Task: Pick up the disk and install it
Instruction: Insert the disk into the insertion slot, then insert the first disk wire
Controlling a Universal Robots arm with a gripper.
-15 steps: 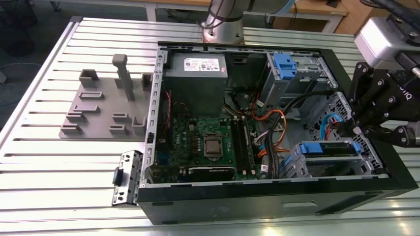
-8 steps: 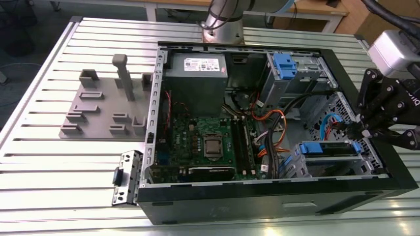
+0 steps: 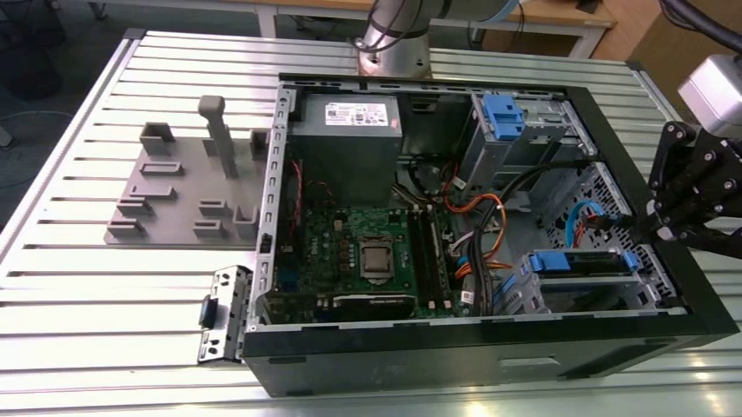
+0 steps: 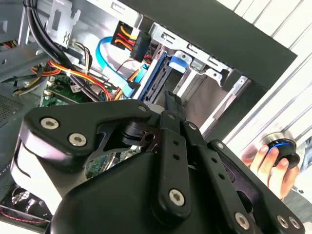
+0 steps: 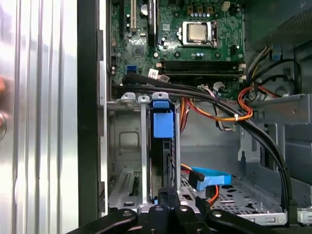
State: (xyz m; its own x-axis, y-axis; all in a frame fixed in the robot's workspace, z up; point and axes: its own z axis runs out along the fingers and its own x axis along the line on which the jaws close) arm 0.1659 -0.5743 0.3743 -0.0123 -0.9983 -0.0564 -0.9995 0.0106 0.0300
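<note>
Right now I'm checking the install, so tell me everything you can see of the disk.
The disk sits on edge in the grey metal drive cage near the case's corner, mostly sunk between the cage's walls. Its blue plastic bracket shows at the exposed end, with a dark narrow edge of the drive running below it. In the exterior view the blue bracket lies along the top of the bay, by the black case wall. The gripper is at the disk's near end; actual contact cannot be made out.

disk (image 5: 162, 146) edge-on in bay, label hidden, claw (image 5: 168, 207) fingertips in view
</note>
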